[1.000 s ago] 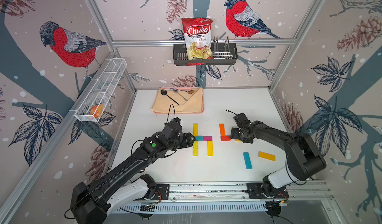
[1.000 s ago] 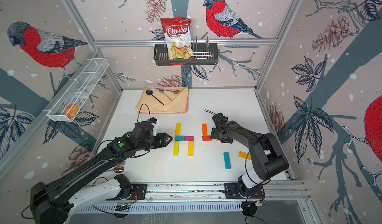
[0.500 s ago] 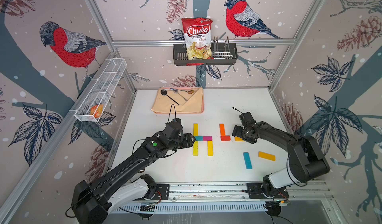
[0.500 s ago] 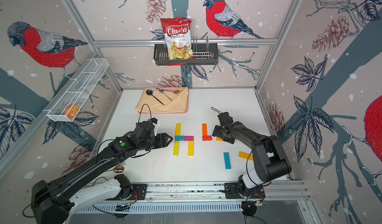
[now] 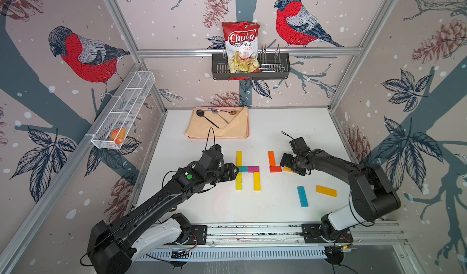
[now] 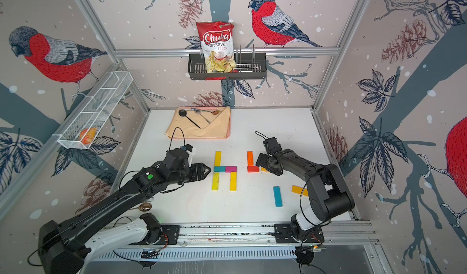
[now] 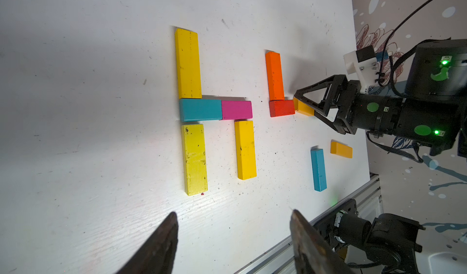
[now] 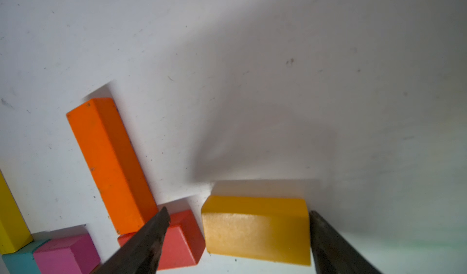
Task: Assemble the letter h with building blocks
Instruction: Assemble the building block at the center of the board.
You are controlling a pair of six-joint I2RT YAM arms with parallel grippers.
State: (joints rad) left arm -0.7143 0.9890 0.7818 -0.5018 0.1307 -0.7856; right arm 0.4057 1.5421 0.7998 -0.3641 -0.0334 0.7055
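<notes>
As the open right gripper (image 8: pixel 238 210) starts closing around the amber block (image 8: pixel 255 231), the second h's crossbar seems next.

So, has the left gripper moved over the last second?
No. In a top view the left gripper still ends beside the short teal-blue rectangular block of the h, at the same spot.

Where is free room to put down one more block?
Bare: white table's far right corner beside the peach cloth; front strip along metal rail, left of long teal-blue block. Crowded: around the short red block, by the right gripper.
</notes>
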